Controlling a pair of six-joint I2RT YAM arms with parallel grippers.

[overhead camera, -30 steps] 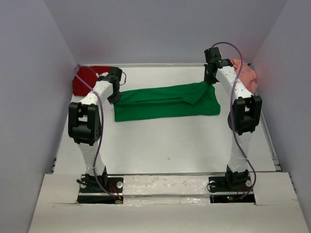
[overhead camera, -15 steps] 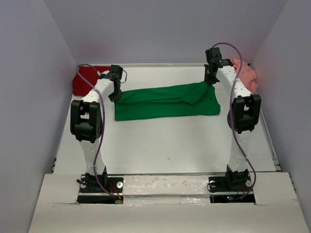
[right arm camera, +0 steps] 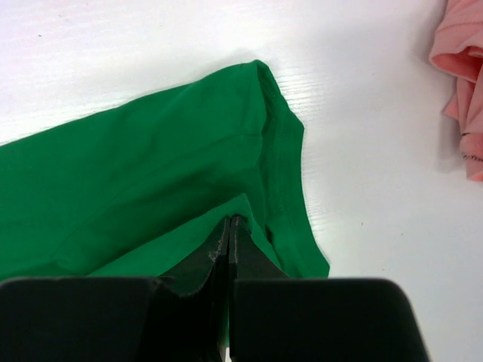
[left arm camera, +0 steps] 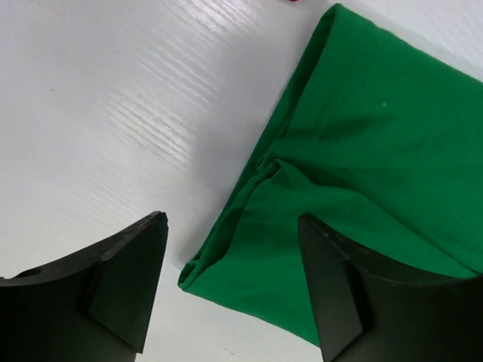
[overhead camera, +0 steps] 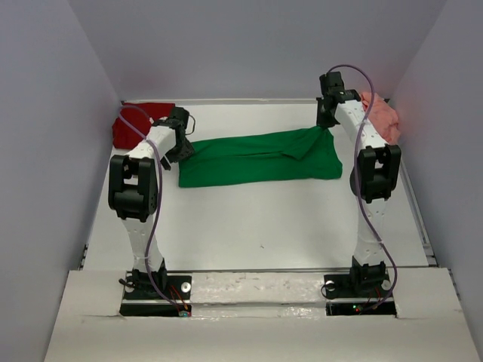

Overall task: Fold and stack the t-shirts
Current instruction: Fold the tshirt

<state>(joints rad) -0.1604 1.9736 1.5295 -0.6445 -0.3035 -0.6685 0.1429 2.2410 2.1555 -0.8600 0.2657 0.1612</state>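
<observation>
Lying folded lengthwise across the table's (overhead camera: 264,219) far middle: green t-shirt (overhead camera: 256,160). Right gripper (right arm camera: 229,221) clamped on its right end, left gripper (left arm camera: 230,226) jaws apart over its left end. Dark red t-shirt (overhead camera: 139,121) in far-left corner, pink t-shirt (overhead camera: 381,117) in far-right corner.

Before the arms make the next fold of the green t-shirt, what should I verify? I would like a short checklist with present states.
1. Left pincer open above the left end of the green t-shirt: ok.
2. Right pincer shut on its top layer at the right end: ok.
3. Green strip lies flat: not ok, a flap is bunched near the right end.
4. Dark red t-shirt and salmon pink t-shirt apart from the green one: ok.
5. Pink one folded: not ok, crumpled.
</observation>
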